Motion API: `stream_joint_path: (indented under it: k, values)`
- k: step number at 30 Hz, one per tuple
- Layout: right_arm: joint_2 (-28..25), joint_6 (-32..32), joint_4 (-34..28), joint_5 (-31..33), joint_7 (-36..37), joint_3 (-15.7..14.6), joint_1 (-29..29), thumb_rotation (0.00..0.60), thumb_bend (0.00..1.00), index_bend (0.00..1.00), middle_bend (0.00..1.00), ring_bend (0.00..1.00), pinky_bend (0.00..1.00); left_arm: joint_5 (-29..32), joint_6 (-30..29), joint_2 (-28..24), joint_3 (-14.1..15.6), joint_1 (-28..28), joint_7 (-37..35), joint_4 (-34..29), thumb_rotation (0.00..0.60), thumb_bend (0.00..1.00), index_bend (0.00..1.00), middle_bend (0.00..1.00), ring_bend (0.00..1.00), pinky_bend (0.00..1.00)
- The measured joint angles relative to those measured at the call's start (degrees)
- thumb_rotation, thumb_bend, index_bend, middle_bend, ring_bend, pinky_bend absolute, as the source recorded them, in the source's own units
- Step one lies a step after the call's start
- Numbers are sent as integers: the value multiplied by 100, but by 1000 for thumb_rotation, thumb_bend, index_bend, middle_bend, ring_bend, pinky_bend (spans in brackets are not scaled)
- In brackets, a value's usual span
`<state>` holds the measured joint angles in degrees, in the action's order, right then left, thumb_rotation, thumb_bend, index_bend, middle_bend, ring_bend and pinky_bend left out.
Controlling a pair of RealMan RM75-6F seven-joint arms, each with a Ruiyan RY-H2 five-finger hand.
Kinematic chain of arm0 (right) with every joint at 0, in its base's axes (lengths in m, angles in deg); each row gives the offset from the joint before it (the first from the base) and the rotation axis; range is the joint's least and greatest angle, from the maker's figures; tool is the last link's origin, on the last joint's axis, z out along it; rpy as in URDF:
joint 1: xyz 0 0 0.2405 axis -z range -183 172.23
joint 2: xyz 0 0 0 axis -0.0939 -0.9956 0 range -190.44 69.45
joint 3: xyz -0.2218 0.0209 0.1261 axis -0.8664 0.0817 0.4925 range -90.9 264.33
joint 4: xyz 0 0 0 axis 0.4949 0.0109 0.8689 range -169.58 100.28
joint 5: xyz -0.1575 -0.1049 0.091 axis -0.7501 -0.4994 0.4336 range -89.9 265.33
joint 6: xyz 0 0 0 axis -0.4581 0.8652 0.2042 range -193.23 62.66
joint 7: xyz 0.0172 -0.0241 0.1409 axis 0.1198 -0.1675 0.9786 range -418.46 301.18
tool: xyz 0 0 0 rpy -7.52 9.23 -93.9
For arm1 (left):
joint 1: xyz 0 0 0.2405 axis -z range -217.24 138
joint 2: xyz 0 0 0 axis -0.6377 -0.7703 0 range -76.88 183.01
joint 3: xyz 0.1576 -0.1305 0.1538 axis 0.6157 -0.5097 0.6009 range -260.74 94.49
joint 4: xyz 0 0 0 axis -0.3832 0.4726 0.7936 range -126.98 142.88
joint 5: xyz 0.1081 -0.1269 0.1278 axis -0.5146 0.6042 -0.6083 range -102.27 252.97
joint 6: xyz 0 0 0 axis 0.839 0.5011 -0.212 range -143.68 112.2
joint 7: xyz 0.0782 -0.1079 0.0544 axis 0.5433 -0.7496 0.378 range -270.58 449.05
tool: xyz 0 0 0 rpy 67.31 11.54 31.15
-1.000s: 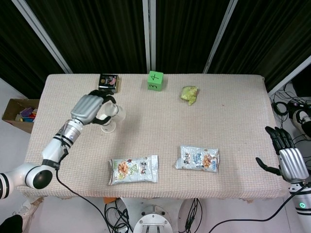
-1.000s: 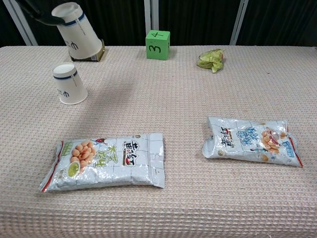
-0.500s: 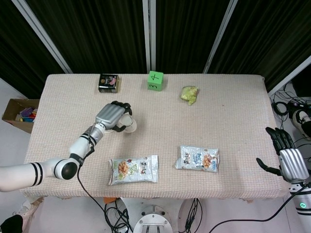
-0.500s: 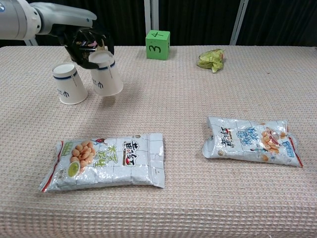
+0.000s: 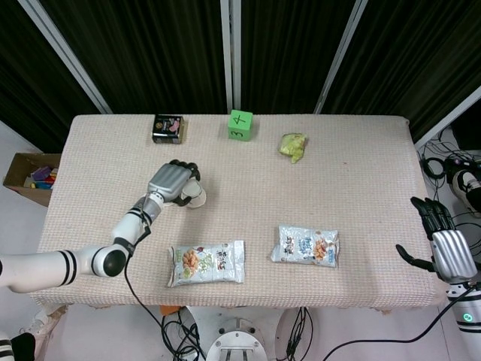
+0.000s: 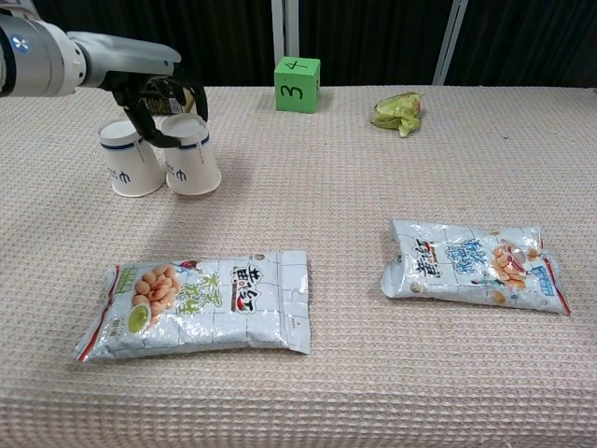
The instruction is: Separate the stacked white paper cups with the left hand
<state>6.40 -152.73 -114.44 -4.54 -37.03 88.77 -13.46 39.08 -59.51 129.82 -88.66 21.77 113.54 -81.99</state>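
Left hand [image 5: 171, 181] sits over a white paper cup [image 5: 195, 198], fingers curled on it, left of centre on the beige woven tablecloth [image 5: 353, 188]. Right hand [image 5: 443, 244] off the table's right edge, fingers spread, holding nothing. Green numbered cube [image 5: 240, 124] at far edge. Two snack bags near edge.
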Motion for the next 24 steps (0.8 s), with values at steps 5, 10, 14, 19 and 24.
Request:
stream_joint_path:
  k: [5,10,14,19,24]
  values:
    - [28,16,62,35,70,1,13,600,192,34,90,0,2,194,-7,94,79,66,123,129,600,378,370,162,155,144]
    - [46,30,105,49,112,5,13,600,192,34,90,0,2,303,-23,150,120,109,197,201,600,366,329,162,155,144]
    - [43,26,111,47,127,11,13,600,192,34,90,0,2,337,-54,143,118,115,200,168,600,296,261,160,155,144]
    - [44,22,106,45,152,11,17,600,192,34,90,0,2,215,-279,162,73,58,160,121,600,197,237,156,155,143]
    - [22,11,93,54,180,17,27,600,193,34,90,0,2,-74,-496,30,7,-128,-33,-77,600,190,231,156,155,143]
